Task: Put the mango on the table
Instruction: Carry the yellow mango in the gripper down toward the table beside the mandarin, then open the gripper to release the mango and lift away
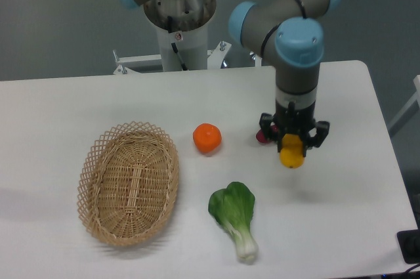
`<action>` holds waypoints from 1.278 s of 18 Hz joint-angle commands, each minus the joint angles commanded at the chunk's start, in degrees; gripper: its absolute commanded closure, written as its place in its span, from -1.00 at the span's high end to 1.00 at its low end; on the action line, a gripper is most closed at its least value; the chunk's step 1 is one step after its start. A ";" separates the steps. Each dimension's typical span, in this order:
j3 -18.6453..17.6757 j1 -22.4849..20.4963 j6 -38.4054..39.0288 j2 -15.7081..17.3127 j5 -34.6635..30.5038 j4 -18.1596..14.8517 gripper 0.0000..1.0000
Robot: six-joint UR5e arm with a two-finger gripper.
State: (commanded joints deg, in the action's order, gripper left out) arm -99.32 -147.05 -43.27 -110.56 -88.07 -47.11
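The yellow-orange mango hangs end-down between the black fingers of my gripper, which is shut on it. It is held well above the white table, right of centre, and its faint shadow falls on the tabletop below. The arm comes down from the back and stands upright over the fruit.
A dark red-purple vegetable lies just behind the gripper, mostly hidden by it. A round orange sits to the left, a green leafy vegetable at the front centre, and an oval wicker basket on the left.
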 joint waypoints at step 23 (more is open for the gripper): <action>-2.03 4.49 8.11 -1.59 -2.54 0.35 1.00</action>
State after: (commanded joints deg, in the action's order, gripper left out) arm -101.35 -142.56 -35.16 -112.15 -90.61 -46.76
